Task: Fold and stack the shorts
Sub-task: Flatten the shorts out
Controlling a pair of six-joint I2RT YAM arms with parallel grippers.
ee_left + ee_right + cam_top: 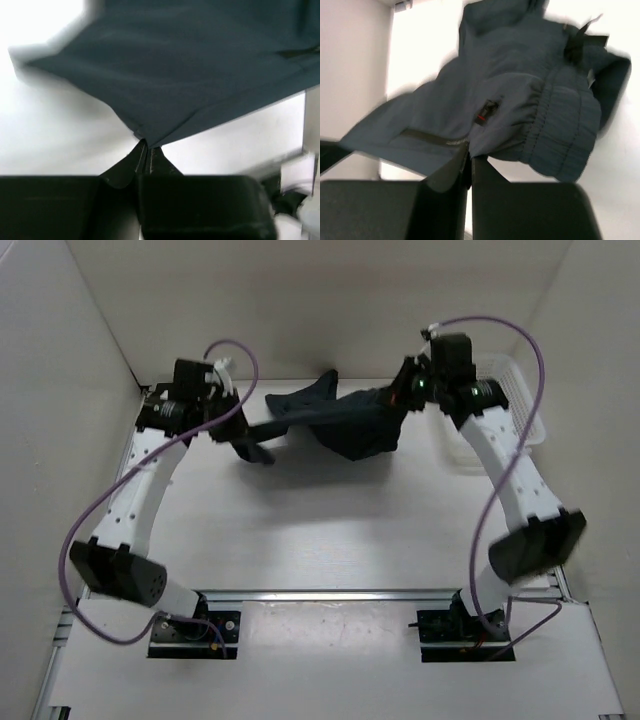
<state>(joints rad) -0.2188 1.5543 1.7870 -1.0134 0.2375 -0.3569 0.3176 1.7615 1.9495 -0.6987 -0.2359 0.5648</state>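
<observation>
The shorts (345, 420) hang stretched between the two arms at the far side of the worktop (330, 530). They appear raised off it, probably so the fabric can be pulled out flat before any fold is made. The left tool (148, 150) is pinched tight on a corner of the hem, with cloth caught between its jaws. The right tool (470, 157) is likewise clamped on the fabric's edge, just beside the gathered waistband (565, 130). The white basket (515, 405) sits just right of the right arm, perhaps the stacking spot.
</observation>
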